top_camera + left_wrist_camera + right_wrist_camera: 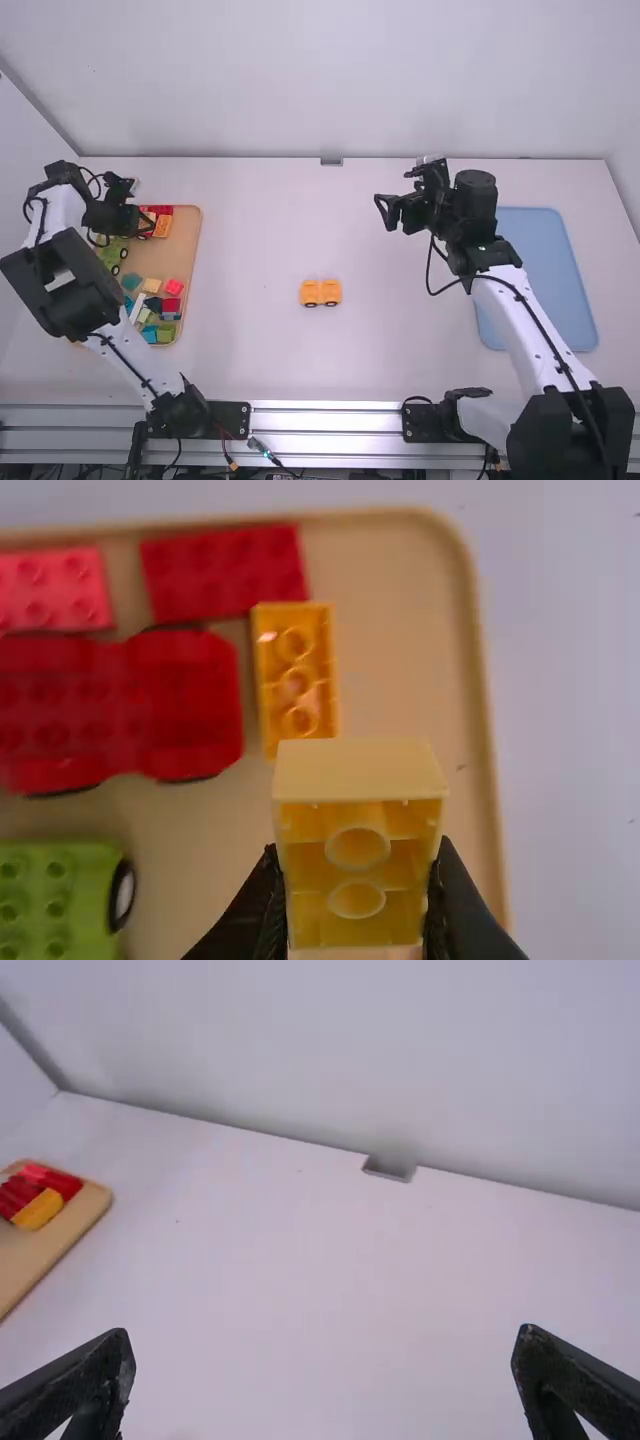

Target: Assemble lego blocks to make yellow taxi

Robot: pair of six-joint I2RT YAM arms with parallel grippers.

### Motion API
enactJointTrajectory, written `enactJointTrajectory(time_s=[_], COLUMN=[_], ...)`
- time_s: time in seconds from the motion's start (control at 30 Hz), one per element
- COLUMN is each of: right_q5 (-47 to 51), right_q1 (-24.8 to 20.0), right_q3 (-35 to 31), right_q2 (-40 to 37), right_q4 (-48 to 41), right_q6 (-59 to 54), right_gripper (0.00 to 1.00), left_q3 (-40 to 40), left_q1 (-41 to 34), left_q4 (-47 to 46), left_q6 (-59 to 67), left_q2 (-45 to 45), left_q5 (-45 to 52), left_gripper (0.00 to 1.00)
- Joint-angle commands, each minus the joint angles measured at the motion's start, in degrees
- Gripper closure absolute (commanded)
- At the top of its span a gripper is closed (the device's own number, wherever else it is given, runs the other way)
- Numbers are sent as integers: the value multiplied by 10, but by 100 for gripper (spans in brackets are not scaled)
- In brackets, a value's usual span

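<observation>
Over the far part of the tan tray (190, 262), the left gripper (148, 224) is squeezing a yellow block (358, 880), with one finger on each side of it. You can see round hollow bits on the block. Down in the tray near it lies a small yellow brick (296, 680), with its hollow side showing too. It sits just beside a red car bottom (180, 700) with black wheels and a dark red brick (225, 572). A bright red brick (50, 590) is there too, and so is a green car bottom (50, 895) with wheels. At the near end of the tray is a bunch of little blocks, with a pinkish red block (174, 287) and a green block (166, 333) in it. Near the middle of the white table (250, 350) is a yellow car bottom (320, 292) with black wheels, well apart from both grippers. The right gripper (384, 211) is up above the table on the other side, with its fingers wide apart and nothing between them. Its arm leans over the edge of a blue tray (550, 270).
</observation>
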Motion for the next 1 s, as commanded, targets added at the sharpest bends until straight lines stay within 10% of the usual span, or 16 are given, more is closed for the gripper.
enactJointTrajectory(time_s=[0.0, 0.37, 0.63, 0.97], right_q5=[11, -187, -475, -535], right_q1=[17, 43, 36, 54], right_q3=[16, 16, 16, 16], right_q2=[18, 157, 223, 258], right_q4=[10, 144, 235, 294], right_q6=[1, 3, -53, -32], right_gripper=[1, 1, 1, 1], left_q3=[-89, -428, -464, -464], left_q1=[-46, -292, -379, -410], left_q4=[56, 336, 381, 486], left_q6=[-56, -89, -87, -99], left_q2=[-103, -400, -402, -333], left_q5=[1, 142, 264, 394], left_gripper=[98, 92, 87, 87])
